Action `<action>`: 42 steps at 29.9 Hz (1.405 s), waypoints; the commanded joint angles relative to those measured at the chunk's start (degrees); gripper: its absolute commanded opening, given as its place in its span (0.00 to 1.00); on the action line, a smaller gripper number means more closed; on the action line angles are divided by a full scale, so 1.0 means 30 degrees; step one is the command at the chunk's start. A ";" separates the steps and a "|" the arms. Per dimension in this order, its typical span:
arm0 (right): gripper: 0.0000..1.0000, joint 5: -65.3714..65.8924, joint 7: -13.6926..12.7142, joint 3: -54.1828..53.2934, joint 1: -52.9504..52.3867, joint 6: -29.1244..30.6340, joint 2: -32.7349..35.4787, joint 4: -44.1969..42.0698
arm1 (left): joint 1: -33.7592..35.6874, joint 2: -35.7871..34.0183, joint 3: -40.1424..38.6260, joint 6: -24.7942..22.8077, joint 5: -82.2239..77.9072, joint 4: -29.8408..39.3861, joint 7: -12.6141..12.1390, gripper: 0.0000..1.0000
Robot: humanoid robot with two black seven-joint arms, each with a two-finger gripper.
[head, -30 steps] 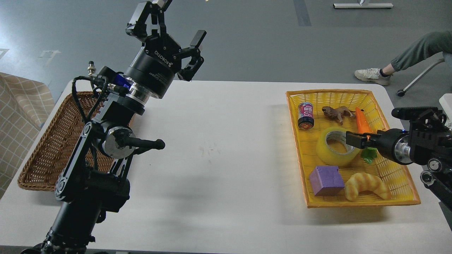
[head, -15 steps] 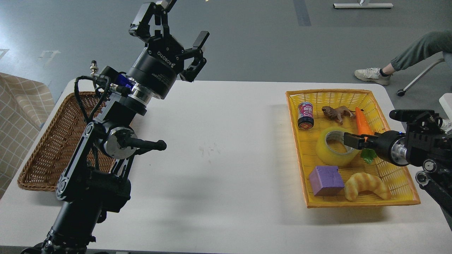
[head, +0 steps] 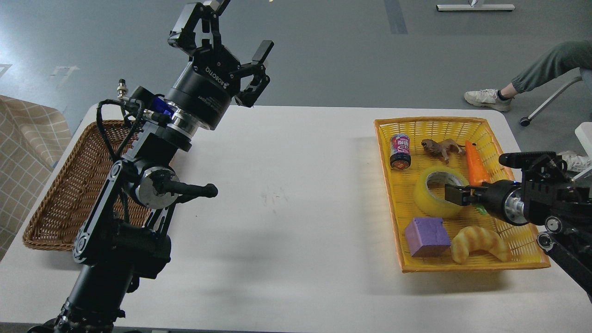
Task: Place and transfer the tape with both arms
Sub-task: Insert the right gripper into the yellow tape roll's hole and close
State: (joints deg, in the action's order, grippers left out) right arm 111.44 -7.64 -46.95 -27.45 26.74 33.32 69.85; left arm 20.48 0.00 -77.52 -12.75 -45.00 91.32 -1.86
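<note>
The tape [head: 428,202], a yellowish translucent roll, lies flat in the middle of the yellow basket [head: 387,194] at the right. My right gripper [head: 455,194] comes in from the right and sits low over the roll's right rim and core hole. It is seen dark and from the side, so I cannot tell its fingers apart. My left gripper [head: 233,28] is open and empty, raised high over the table's back left, far from the tape.
The yellow basket also holds a soda can [head: 400,151], a toy animal [head: 441,147], a carrot [head: 476,165], a purple cube [head: 427,237] and a croissant toy [head: 480,243]. A brown wicker basket [head: 64,194] stands at the left. A seated person's foot [head: 488,98] shows beyond the table.
My right gripper has moved left and a little down, further over the tape's hole. The left arm has barely moved.
</note>
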 commanded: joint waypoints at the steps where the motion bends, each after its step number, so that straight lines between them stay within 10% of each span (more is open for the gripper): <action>1: 0.90 0.0002 -0.0001 0.0033 -0.0051 -0.0270 -0.0236 -0.0169 | -0.0029 0.0000 0.0001 -0.0028 0.0030 0.0000 0.0005 0.98; 42: 0.71 0.1672 -0.0441 0.0004 -0.0168 -0.1061 -0.1233 -0.1253 | -0.0205 0.0000 -0.0028 0.0031 -0.0029 0.0000 0.0005 0.98</action>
State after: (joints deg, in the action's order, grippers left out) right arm 116.37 -9.04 -46.95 -28.21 23.96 29.62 66.19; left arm 19.94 0.00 -77.62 -12.66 -45.12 91.31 -1.81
